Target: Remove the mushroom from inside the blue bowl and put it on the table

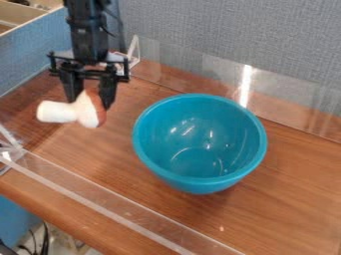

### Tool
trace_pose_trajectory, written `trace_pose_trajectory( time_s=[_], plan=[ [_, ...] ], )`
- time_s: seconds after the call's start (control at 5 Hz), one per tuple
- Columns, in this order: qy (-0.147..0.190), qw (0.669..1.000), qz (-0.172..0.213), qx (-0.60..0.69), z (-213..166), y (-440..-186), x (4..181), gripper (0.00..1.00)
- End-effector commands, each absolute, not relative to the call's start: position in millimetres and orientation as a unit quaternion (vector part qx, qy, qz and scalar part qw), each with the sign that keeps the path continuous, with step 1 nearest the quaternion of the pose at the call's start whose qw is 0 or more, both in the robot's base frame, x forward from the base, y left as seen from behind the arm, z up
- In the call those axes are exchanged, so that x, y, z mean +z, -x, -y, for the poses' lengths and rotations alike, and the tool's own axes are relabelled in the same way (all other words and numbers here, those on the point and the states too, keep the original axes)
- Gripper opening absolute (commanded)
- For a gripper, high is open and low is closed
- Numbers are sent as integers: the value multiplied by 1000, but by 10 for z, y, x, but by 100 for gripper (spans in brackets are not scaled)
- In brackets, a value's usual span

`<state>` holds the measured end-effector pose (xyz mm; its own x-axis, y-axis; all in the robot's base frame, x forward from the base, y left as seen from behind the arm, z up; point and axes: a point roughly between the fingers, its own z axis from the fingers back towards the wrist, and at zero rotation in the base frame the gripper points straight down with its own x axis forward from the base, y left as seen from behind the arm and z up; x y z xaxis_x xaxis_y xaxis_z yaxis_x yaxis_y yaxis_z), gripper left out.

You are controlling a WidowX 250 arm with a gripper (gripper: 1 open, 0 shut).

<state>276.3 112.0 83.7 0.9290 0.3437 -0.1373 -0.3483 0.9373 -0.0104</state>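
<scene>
Slim black arm (88, 25) seen in upper left of frame. Black gripper (96, 92) fitted below, wide crossbar bracket at wrist, two thin dark fingers (110, 92) attached.
</scene>
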Motion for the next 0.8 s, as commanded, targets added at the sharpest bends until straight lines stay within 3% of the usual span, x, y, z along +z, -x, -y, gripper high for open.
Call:
trace_pose_trajectory(
  time_s=[0.0,0.4,0.6],
  plan=[
    [0,983,-51,176,-1155,-2859,895,0],
    [-15,982,-59,181,-1183,-2885,821,0],
    [-13,981,-61,181,-1195,-2887,815,100]
  ],
)
